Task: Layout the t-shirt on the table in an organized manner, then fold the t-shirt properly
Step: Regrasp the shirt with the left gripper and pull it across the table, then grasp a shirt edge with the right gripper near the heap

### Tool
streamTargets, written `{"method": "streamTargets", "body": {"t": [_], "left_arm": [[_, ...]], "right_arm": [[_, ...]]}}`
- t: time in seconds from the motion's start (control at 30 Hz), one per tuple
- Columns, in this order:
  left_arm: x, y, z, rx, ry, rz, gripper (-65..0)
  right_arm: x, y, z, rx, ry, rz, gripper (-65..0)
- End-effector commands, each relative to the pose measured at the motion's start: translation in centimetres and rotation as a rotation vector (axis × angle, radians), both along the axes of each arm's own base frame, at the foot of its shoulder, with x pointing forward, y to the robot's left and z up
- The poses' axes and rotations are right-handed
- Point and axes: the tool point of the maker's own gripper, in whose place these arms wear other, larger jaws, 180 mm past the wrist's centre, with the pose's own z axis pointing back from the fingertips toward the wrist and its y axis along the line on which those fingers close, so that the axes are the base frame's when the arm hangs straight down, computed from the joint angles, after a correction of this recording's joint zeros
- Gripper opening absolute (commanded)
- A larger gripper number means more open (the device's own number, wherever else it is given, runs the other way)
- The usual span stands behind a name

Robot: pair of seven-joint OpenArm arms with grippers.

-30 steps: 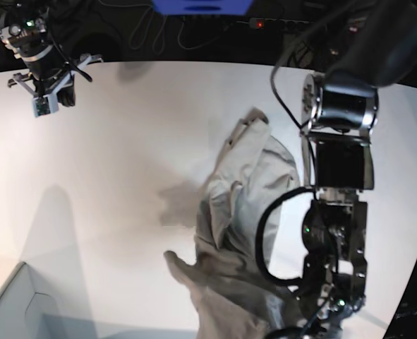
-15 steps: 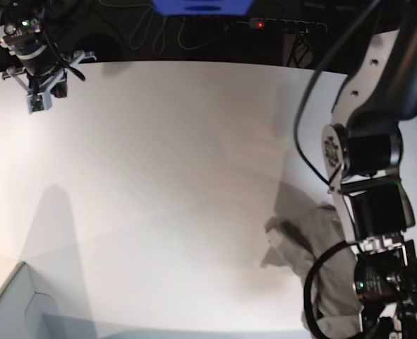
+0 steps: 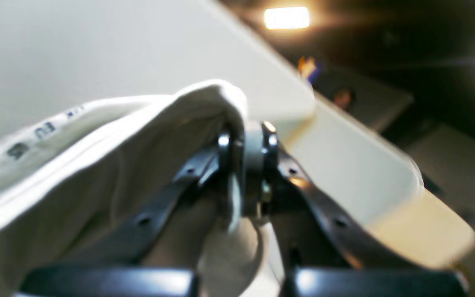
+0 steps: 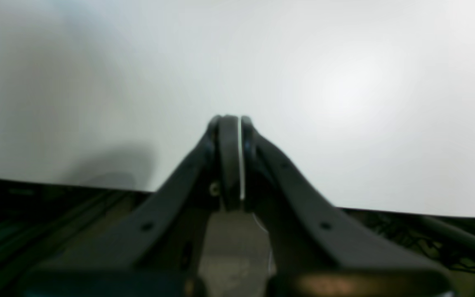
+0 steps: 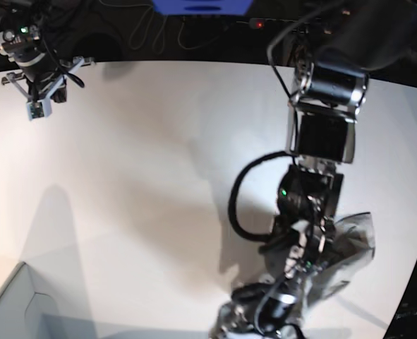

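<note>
The left gripper (image 3: 248, 136) is clamped on a fold of the t-shirt (image 3: 109, 165), which drapes around its fingers above the table (image 5: 137, 176), while the right gripper (image 4: 230, 123) is closed and empty.

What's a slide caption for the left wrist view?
Left gripper shut on a bunched fold of the t-shirt, above the white table.
</note>
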Motion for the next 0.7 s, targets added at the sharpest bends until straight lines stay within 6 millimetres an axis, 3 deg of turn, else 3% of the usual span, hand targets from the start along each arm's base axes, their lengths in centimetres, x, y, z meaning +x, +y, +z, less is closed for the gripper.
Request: {"method": "streamTargets", "body": {"t": [0.0, 0.07, 0.13, 0.27, 0.37, 0.43, 0.53, 0.67], "left_arm": [[-0.7, -1.9, 1.8, -0.035, -0.055, -0.040, -64.5], [-2.3, -4.9, -0.7, -0.046, -0.002, -0.102, -64.0], [-4.0, -7.8, -2.5, -0.045, 0.036, -0.165, -59.3], [-7.3, -12.9, -4.5, 0.002, 0.062, -0.296, -34.3], [-9.0, -14.4, -5.2, 0.016, 0.069, -0.345, -20.2], [-9.5, -14.1, -5.3, 0.012, 0.065, -0.343, -17.8], [-9.3, -11.0, -5.6, 0.042, 0.050, -0.296, -17.8], [-7.6, -2.4, -7.7, 0.095, 0.079, -0.128, -17.8]], "right_arm": [[1.0, 0.1, 1.1, -0.006, -0.048, 0.027, -65.0], [1.2, 0.1, 1.2, -0.006, -0.052, 0.027, -65.0], [1.3, 0.1, 1.3, -0.007, -0.055, 0.028, -65.0], [1.5, 0.2, 1.3, -0.007, -0.057, 0.035, -65.0], [2.2, 0.1, 1.6, -0.006, -0.074, 0.032, -65.0], [2.5, 0.2, 1.6, -0.004, -0.080, 0.033, -65.0], [3.3, 0.2, 2.1, -0.005, -0.102, 0.035, -65.0], [4.6, 0.3, 2.7, -0.004, -0.133, 0.035, -65.0]]}}
